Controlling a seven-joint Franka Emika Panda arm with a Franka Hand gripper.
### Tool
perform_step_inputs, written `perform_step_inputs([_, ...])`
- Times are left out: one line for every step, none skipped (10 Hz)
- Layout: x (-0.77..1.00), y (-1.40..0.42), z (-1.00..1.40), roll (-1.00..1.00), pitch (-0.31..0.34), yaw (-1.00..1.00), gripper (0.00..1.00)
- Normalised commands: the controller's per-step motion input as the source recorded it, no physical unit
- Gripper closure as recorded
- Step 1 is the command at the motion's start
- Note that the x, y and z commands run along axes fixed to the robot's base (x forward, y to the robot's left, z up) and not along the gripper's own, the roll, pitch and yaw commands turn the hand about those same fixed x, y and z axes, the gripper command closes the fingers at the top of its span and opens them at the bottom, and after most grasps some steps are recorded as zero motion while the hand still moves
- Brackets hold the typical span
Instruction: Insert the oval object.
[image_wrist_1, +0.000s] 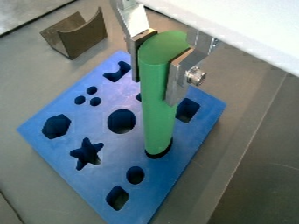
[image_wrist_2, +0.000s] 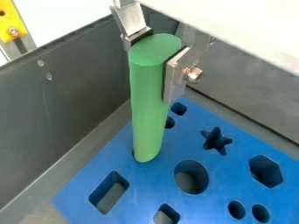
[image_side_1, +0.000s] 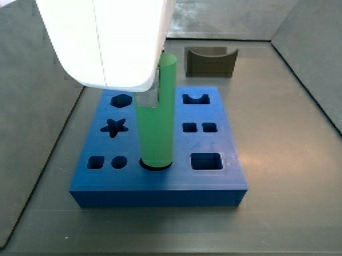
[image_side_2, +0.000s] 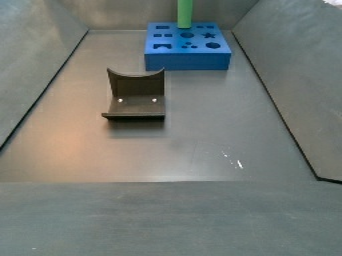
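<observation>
Gripper (image_wrist_1: 160, 48) above the blue block (image_wrist_1: 70, 118), its 2 silver fingers (image_wrist_1: 138, 26) clamped on the upper end of the oval object (image_wrist_1: 156, 96), 1 plate on each flat side. Oval object light green, long and slim, upright in both wrist views, its lower end just above a hole on the block's top face (image_wrist_2: 145, 156). Same peg in a side view (image_side_1: 159, 115) upright over the block's middle near the front row of holes, its top partly hidden behind the blurred white body of the arm (image_side_1: 107, 40). Blue block (image_side_1: 158, 150) flat on the grey floor (image_side_2: 201, 140), its face cut with shaped holes: a star (image_side_1: 115, 127), a circle (image_wrist_2: 191, 177), a hexagon (image_wrist_2: 267, 171), squares and small rounds. Small dark olive U-shaped holder (image_side_1: 210, 62) beyond the block in that side view, apart from it. In a side view from the far end, holder (image_side_2: 134, 95) lying mid-floor, well apart from the blue block (image_side_2: 187, 48) at the back, with the green peg (image_side_2: 185, 13) rising from the block's top to the frame edge. Grey walls (image_wrist_2: 70, 96) close beside the block.
</observation>
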Motion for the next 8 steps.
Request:
perform_step_inputs([-0.03,-0.03,0.00,-0.29,0.000,0.00,1.00])
perform_step_inputs([0.00,-0.05,-0.04,-0.28,0.000,-0.05,1.00])
perform_step_inputs([0.06,0.00,-0.08,-0.13,0.010,-0.10,1.00])
perform_step_inputs([0.11,0.00,-0.17,-0.03,0.039,-0.07,1.00])
perform_step_inputs([0.10,0.00,-0.21,0.00,0.050,-0.07,1.00])
perform_step_inputs([0.03,0.04,-0.21,0.03,0.063,-0.07,1.00])
perform_step_inputs([0.00,0.06,-0.19,0.04,0.067,-0.07,1.00])
perform_step_inputs([0.00,0.07,-0.19,0.03,0.066,-0.05,1.00])
